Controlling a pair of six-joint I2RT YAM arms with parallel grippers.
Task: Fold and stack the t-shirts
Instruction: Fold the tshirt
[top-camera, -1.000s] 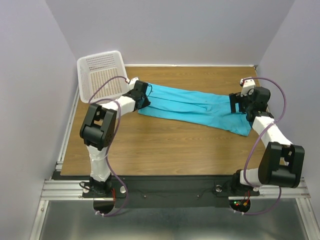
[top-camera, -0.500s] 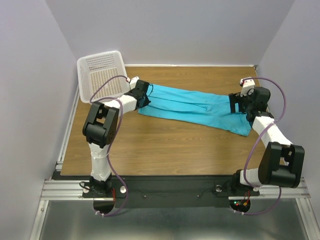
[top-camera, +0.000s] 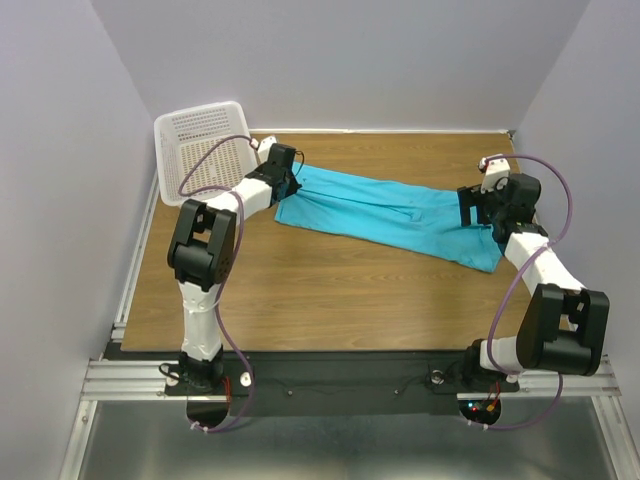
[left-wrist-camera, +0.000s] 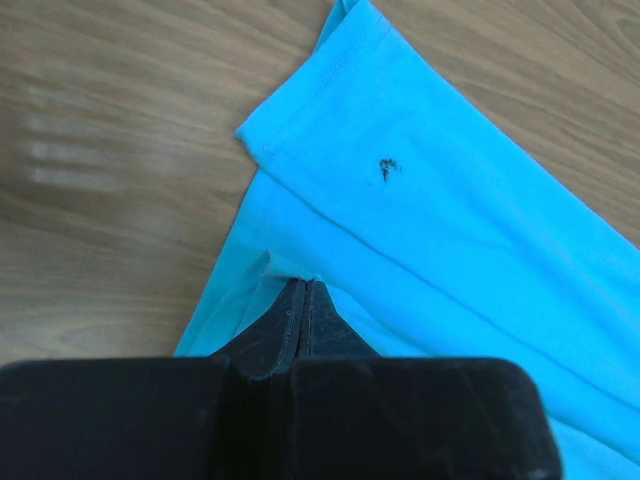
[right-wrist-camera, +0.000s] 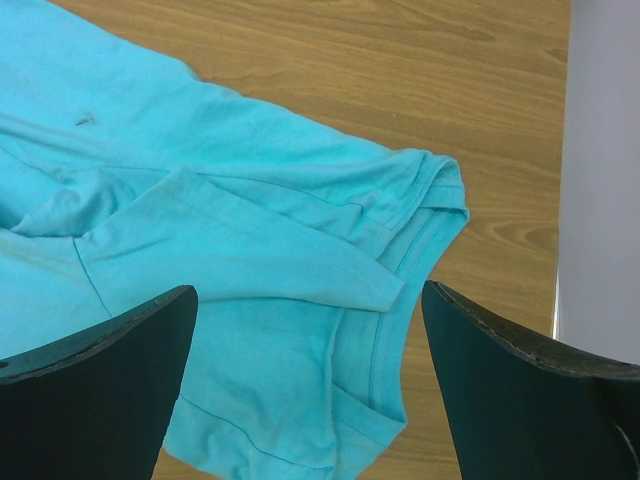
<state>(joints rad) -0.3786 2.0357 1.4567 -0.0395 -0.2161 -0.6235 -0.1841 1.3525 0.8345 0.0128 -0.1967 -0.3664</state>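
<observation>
my left gripper (left-wrist-camera: 303, 292) is pinched fully shut on a fold of the turquoise t-shirt (top-camera: 390, 212) at its left end, near the far left corner of the tabletop (top-camera: 330, 290), beside the white basket (top-camera: 203, 150). my right gripper (right-wrist-camera: 310, 330) hangs with jaws spread wide over the shirt's other end by the right edge, holding nothing. the shirt lies as a long rumpled strip across the far half.

We are counting four kinds of things here.
We are seeing one turquoise shirt (top-camera: 385, 212), one white basket (top-camera: 200, 145), one table (top-camera: 330, 295), and two end effectors: the left end effector (left-wrist-camera: 305, 290) and the right end effector (right-wrist-camera: 308, 290).
</observation>
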